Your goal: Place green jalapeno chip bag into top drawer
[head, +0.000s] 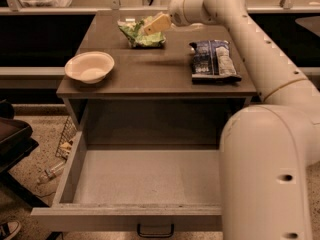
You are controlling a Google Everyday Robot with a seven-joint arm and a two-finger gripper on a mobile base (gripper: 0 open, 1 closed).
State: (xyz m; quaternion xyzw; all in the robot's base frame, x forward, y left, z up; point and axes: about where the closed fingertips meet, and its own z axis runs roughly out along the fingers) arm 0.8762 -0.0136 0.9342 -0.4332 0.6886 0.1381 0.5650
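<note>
camera view | pincer point(151, 27) at green jalapeno chip bag point(144, 38)

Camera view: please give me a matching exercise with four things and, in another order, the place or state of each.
1. bowl
2. blue bag
3. drawer
4. claw

a. at the green bag
b. pulled open
c. on the tabletop, picture's left
d. on the tabletop, picture's right

Pairs: 1-c, 2-d, 3-b, 4-a.
</note>
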